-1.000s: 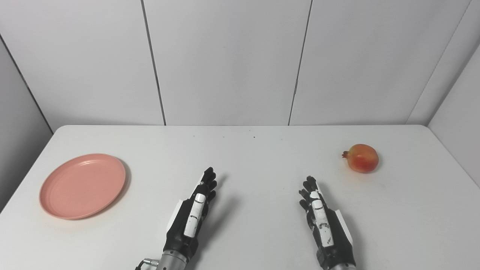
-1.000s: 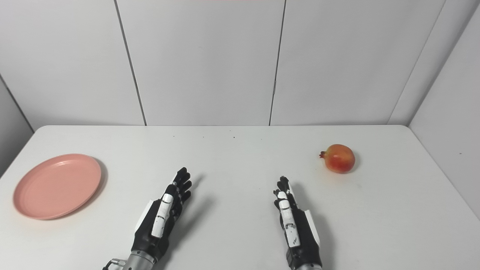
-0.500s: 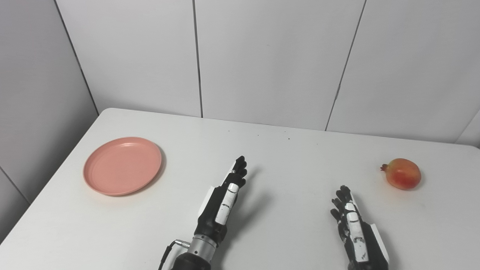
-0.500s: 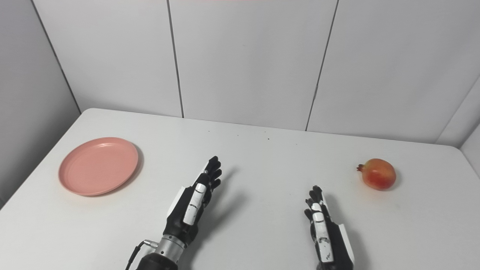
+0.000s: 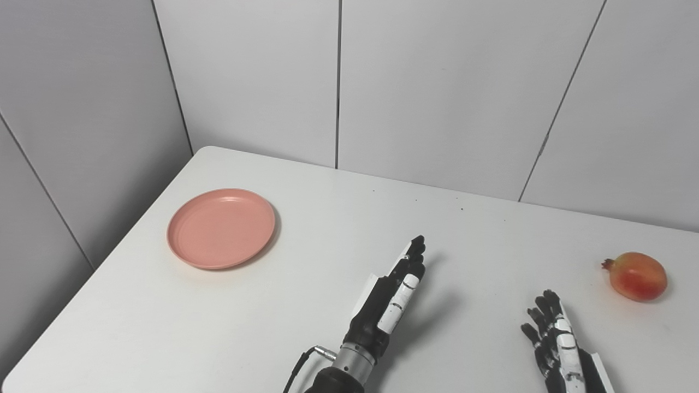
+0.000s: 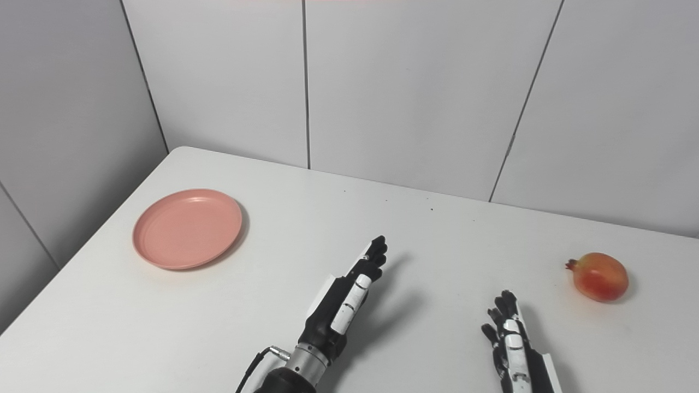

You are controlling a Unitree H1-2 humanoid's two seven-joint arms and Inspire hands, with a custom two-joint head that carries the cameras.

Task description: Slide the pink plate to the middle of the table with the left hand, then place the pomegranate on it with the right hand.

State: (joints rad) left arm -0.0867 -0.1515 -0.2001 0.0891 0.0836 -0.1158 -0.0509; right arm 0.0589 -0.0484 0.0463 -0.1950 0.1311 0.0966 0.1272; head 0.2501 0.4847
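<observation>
Fingers on the left hand stretch out straight and hold nothing, hovering over the white table. Right hand also has its fingers extended and empty, low over the table. Well to the left of the left hand lies the pink plate, flat near the table's edge. Far right of it sits the pomegranate. Grey panelled walls stand behind the table.

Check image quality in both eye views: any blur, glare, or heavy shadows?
Left eye view: sharp, even light; the plate and pomegranate show no glare; the left hand casts a soft shadow to its right on the table. Right eye view: likewise sharp; the right hand is cut by the bottom edge.
</observation>
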